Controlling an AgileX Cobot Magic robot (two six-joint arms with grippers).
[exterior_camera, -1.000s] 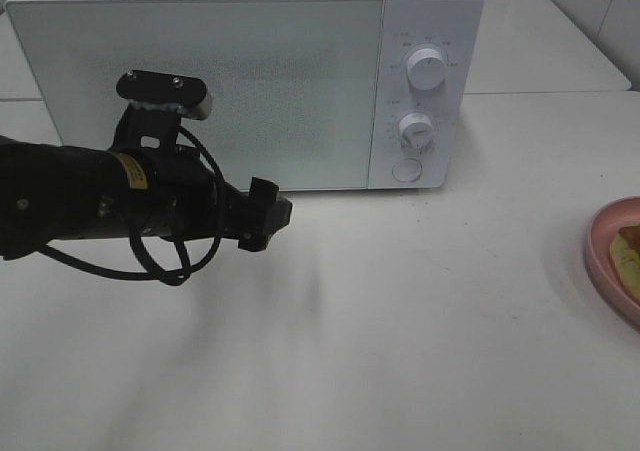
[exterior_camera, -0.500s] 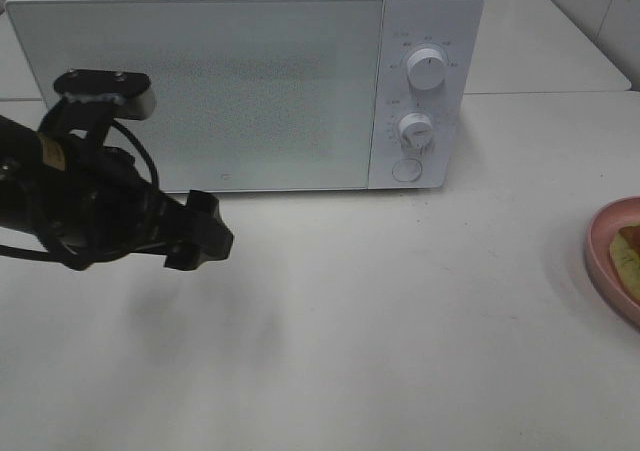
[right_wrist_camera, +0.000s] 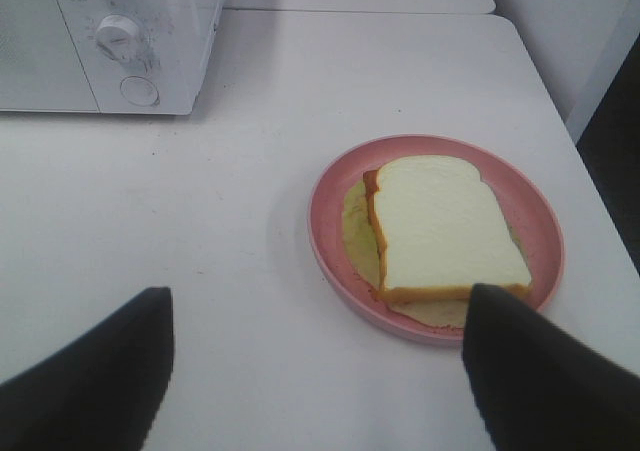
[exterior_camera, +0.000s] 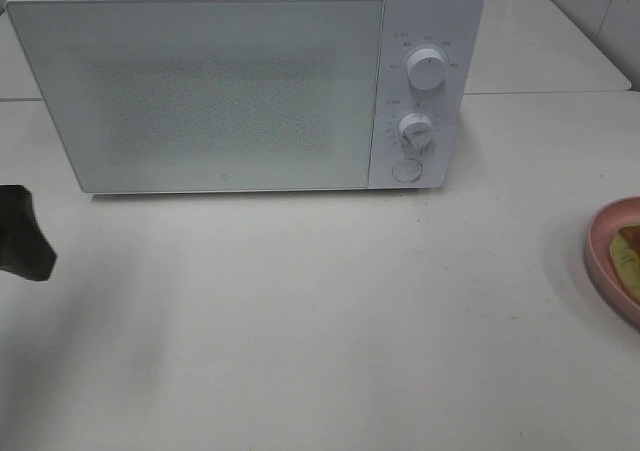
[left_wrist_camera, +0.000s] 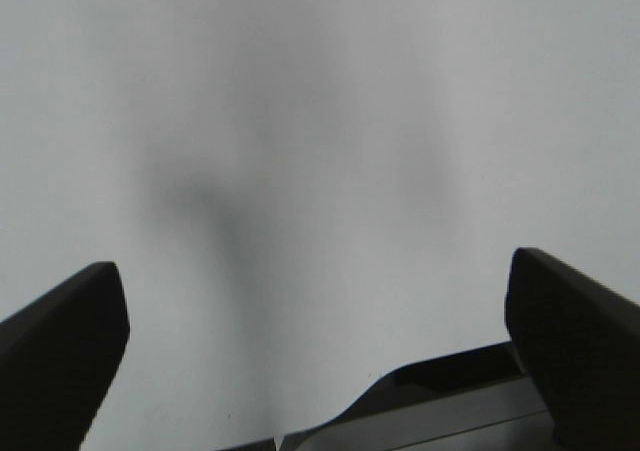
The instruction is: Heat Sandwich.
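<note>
sandwich [right_wrist_camera: 440,226] on pink plate [right_wrist_camera: 330,186], microwave [exterior_camera: 200,91] shut

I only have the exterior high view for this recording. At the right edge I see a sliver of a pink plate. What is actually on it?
Observer: The right wrist view shows the whole pink plate; one sandwich lies flat on it, pale bread with an orange-brown crust.
Operator: Is the right gripper holding it?
Observer: No. The right gripper hangs over the table short of the plate, jaws wide apart, empty.
Operator: And the left arm? I just see a dark corner.
Observer: The left gripper is open too, with only bare white table between its jaws.
</note>
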